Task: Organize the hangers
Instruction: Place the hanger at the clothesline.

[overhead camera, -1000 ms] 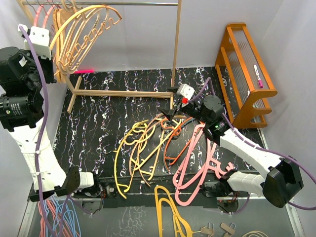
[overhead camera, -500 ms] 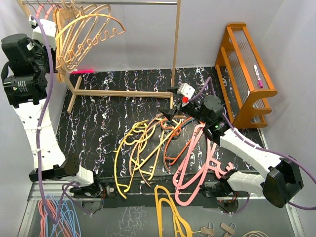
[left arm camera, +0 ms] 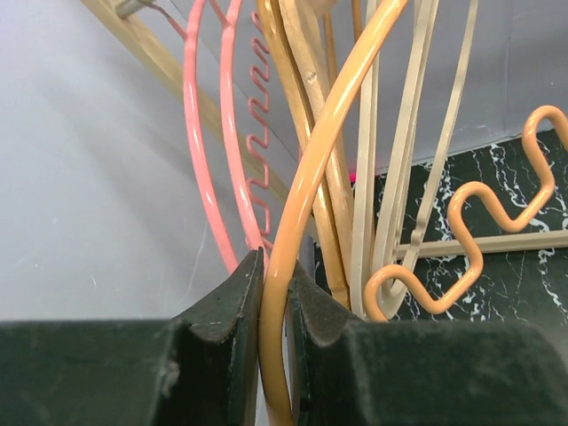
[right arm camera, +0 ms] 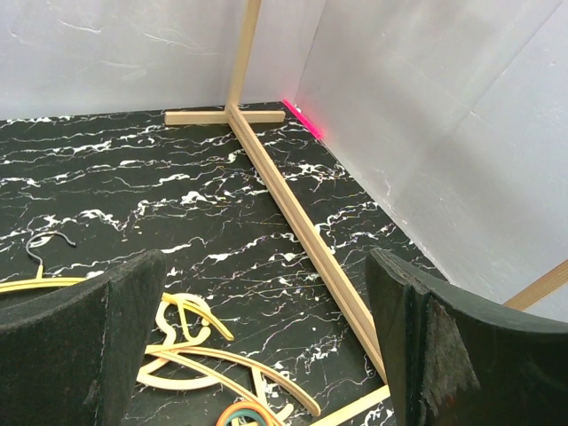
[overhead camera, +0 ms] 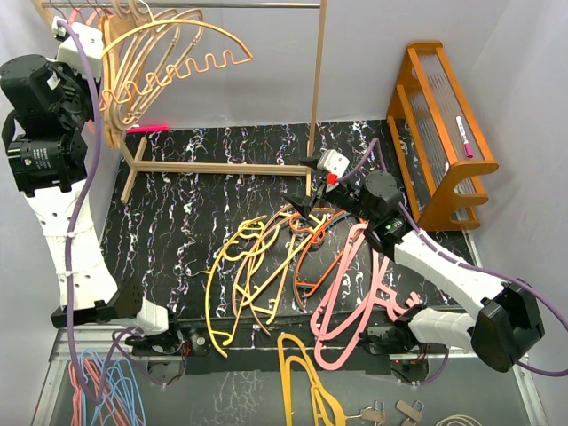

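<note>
My left gripper [left arm camera: 275,271] is up at the rail's left end [overhead camera: 96,53], shut on the curved arm of an orange wavy-barred hanger [left arm camera: 306,191] that sticks out to the right under the rail [overhead camera: 241,55]. Beside it hang pink hangers [left arm camera: 200,151] and pale tan hangers [left arm camera: 390,177]. A tangled pile lies on the black mat: yellow [overhead camera: 222,275], tan [overhead camera: 266,266], orange [overhead camera: 312,253] and pink hangers [overhead camera: 355,293]. My right gripper [overhead camera: 304,201] hovers over the pile's far edge, open [right arm camera: 266,266], with nothing between its fingers.
The wooden clothes rack has an upright post [overhead camera: 316,80] and a base bar [overhead camera: 222,167] across the mat's back. An orange wooden stand [overhead camera: 439,124] sits at the right. A mustard hanger [overhead camera: 306,373] and a blue-and-pink bunch [overhead camera: 102,390] lie off the mat's front.
My left arm has risen towards the rail, and the orange wavy hanger in its grip has swung out to the right. The right arm has not moved.
</note>
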Robot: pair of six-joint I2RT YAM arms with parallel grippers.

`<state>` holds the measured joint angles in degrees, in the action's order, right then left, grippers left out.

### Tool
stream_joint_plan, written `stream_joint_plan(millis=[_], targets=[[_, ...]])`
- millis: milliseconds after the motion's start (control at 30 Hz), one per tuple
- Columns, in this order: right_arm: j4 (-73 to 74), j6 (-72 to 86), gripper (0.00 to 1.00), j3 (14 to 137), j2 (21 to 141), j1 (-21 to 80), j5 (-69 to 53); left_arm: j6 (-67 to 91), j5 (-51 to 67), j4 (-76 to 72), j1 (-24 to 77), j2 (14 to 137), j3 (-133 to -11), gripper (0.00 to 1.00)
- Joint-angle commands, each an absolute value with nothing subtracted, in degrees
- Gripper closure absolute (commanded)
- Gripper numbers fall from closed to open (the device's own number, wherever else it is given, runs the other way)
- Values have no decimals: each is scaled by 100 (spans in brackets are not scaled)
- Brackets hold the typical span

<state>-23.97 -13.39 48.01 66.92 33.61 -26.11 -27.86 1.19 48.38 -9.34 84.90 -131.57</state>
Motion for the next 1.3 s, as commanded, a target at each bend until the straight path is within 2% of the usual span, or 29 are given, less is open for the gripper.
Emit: stream_joint_plan(millis=[0,633,967,1100,1133,1167,1233,1267], targets=[[-2690,-1300,2,5080,6709,3335,-2654,-2951,-271,4073,-683,8378,-13279,100],[-2812,-1261,1,5022,6828,3327,-2695,-4170,-1974,2845,502,8355,-12454,100],[-3050,-1090,2,4977,6960,3321,-2870,-5039,-2770,1905,571,7592,-10975,100],[-3119,-1022,1,4970,7004,3322,-2939,-5064,-2844,1975,571,7544,-10998,98],[-3120,-1020,1,4974,7010,3317,-2944,-5020,-2830,2084,571,7555,-11105,77],[-3120,-1011,1,4970,7010,3317,-2952,-4968,-2789,2224,571,7565,-11242,49],[-3120,-1004,2,4958,7013,3314,-2885,-4724,-2609,2643,576,7556,-11628,8],[-3109,-1002,2,4951,7018,3316,-2835,-4487,-2415,2914,573,7529,-11913,4]])
